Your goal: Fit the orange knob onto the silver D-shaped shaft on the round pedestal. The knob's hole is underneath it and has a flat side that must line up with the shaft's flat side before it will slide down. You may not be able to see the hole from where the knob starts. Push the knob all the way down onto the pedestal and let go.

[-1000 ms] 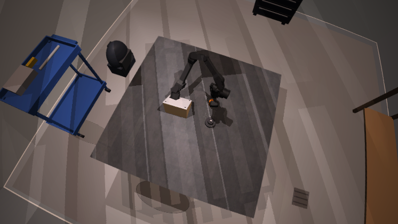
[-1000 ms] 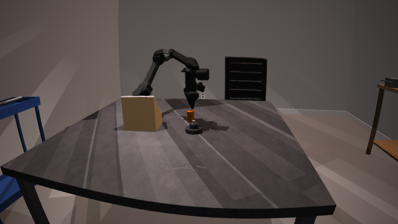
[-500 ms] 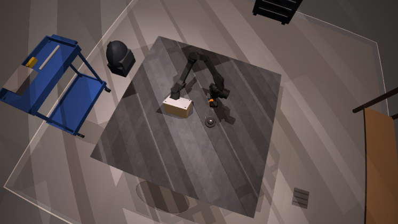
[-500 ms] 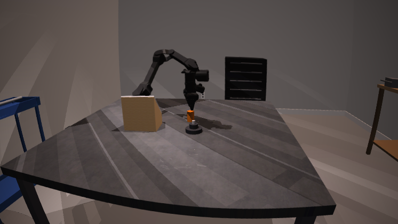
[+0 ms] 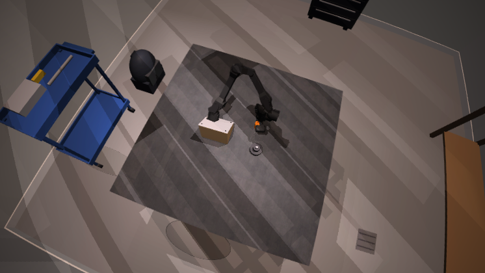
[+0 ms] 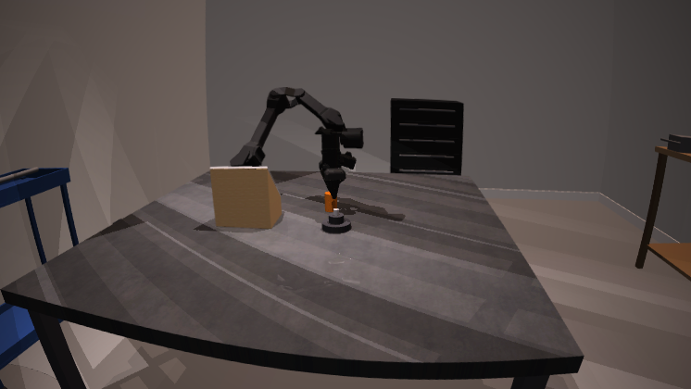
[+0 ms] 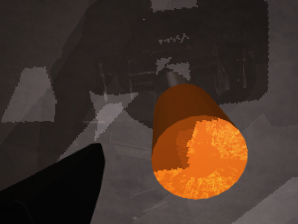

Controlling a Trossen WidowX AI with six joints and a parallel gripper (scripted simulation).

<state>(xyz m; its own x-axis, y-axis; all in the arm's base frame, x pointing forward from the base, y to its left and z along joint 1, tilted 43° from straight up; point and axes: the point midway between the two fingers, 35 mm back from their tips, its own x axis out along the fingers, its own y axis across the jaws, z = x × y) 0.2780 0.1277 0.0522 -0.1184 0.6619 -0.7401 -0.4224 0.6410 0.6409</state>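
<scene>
The orange knob (image 5: 257, 123) (image 6: 328, 202) (image 7: 200, 155) is a cylinder that appears to stand upright on the table, behind the pedestal in the exterior view. The wrist view shows its round end face; its underside hole is hidden. A small grey piece shows past its far end. My gripper (image 5: 260, 128) (image 6: 333, 194) is open and empty, pointing down close above and beside the knob. Only one dark finger shows in the wrist view, left of the knob. The dark round pedestal (image 5: 256, 153) (image 6: 336, 226) carries the silver shaft (image 5: 256, 147) (image 6: 335, 211), with nothing on it. The shaft's flat side is too small to tell.
A tan wooden block (image 5: 214, 134) (image 6: 243, 197) with a white top stands by the arm's base, left of the pedestal. A blue cart (image 5: 95, 118) and a dark helmet-like object (image 5: 144, 67) are beyond the table's left edge. A black drawer cabinet (image 6: 426, 135) stands behind the table.
</scene>
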